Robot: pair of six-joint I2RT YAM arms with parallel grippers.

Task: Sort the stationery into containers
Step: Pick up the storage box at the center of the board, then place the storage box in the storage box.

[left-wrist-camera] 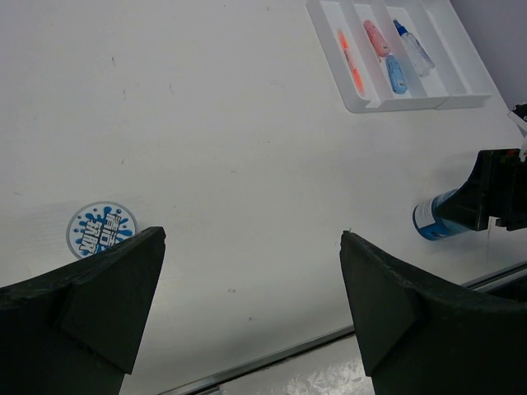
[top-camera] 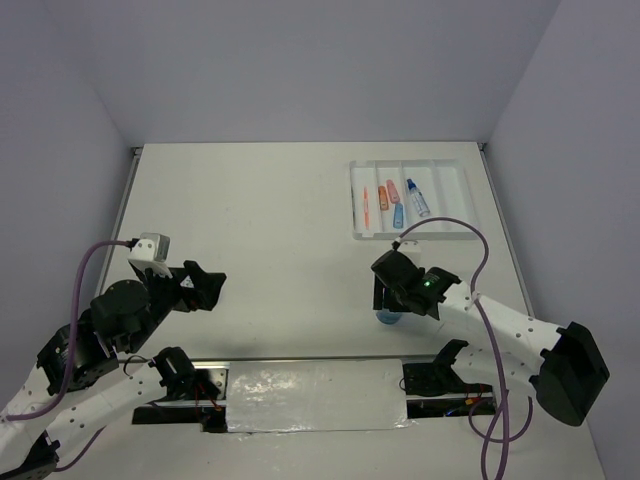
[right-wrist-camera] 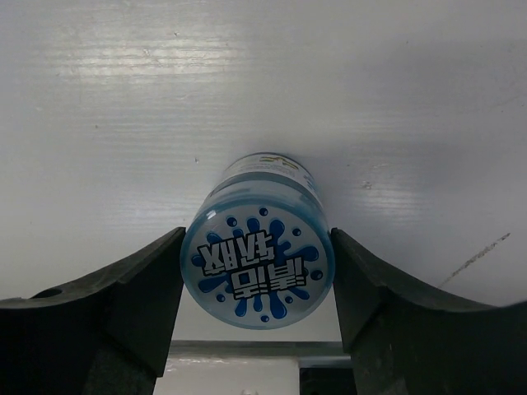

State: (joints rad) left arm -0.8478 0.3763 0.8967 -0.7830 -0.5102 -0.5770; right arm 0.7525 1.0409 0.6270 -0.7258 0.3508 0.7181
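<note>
The white four-compartment tray (top-camera: pixel 447 195) lies at the far right. It holds a thin orange pen (top-camera: pixel 365 205), an orange capsule (top-camera: pixel 384 197), a pink capsule (top-camera: pixel 392 187), a blue capsule (top-camera: pixel 398 214) and a blue-capped bottle (top-camera: pixel 417 198). My right gripper (top-camera: pixel 387 308) is shut on a blue roll (right-wrist-camera: pixel 258 263), which stands upright on the table near the front edge, its patterned top facing the wrist camera. A flat round lid with a blue pattern lies on the table just left of my open, empty left gripper (left-wrist-camera: pixel 251 247). It is hidden in the top view.
The tray's rightmost compartment (left-wrist-camera: pixel 461 78) holds nothing. A metal strip (left-wrist-camera: pixel 272 354) runs along the table's front edge, with the arm bases and a foil-like sheet (top-camera: pixel 315 395) in front of it. Grey walls stand close to the table's far, left and right edges.
</note>
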